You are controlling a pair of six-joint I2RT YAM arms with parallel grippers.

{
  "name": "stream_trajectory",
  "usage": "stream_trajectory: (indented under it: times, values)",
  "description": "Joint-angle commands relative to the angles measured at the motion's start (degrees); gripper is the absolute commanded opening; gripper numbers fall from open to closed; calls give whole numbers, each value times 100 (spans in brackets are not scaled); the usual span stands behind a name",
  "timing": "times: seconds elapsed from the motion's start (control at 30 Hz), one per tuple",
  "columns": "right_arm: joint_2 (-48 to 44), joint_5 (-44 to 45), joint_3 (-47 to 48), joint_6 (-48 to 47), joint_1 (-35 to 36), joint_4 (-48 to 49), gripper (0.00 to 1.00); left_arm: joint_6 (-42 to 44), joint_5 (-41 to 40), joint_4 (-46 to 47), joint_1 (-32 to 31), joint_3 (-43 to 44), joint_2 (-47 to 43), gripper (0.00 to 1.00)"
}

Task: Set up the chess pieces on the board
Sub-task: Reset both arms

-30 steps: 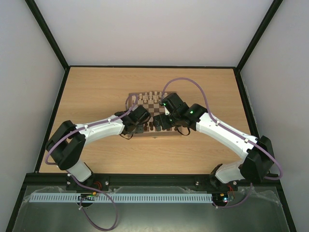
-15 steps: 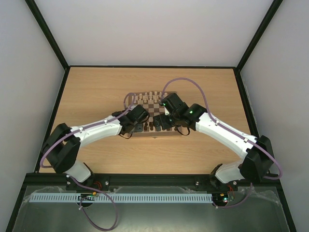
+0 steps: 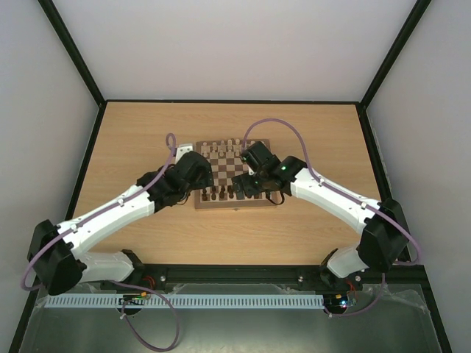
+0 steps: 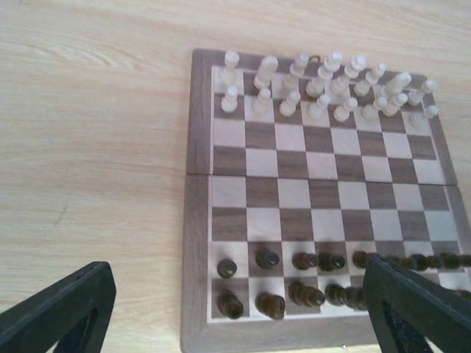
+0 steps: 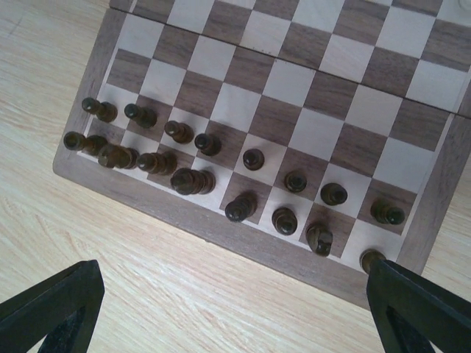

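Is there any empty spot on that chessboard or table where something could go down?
Yes: the middle rows of the board, between the cream pieces at the far edge and the dark pieces at the near edge, are bare. The table left of the board is also open wood. Those two end rows are packed.

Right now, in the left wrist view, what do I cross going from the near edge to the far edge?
Dark pieces in two rows → bare middle squares of the board → pale pieces in two rows → table.
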Motion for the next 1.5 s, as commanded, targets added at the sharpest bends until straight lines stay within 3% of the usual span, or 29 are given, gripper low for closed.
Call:
stream_trajectory:
  times: [0.0,0.2,0.3,0.47,0.63,0.77,0.97,1.1,1.33,1.4,1.47]
  values:
    - [119,325,272,63,51,60,99,343,-360,376,234,-204,-274,99]
    - [110,893,209,337,34,523,99,775,-100,1136,961,-822,-1040,99]
    - [91,1157,8,551,-6,902,98,1053,409,1861,1460,-1372,-1644,99]
    - [48,1719,-251,767,-388,1196,99,1069,435,2043,2139,-1603,-1803,99]
    - [-186,1728,-855,913,-1710,1831,99,1000,1042,2821,2636,-1757,-1407,99]
    - [-549,1548,-1680,956,-2708,2747,99,1152,761,3485,2704,-1759,-1004,99]
    - [-393,2624,-2261,476,-3248,3752,99,1323,-283,3601,3222,-1460,-276,99]
    - [-389,2804,-2858,538,-3604,4686,99,1497,-142,3853,3712,-1611,-34,99]
    - [-324,3314,-3773,84,-3806,6637,99,2499,167,5797,4041,-2587,271,99]
    - [-183,3393,-3687,101,-3964,6599,99,2643,293,6298,4096,-2727,470,99]
    - [-154,3405,-3761,120,-4149,6697,99,2703,499,6238,4181,-2548,684,100]
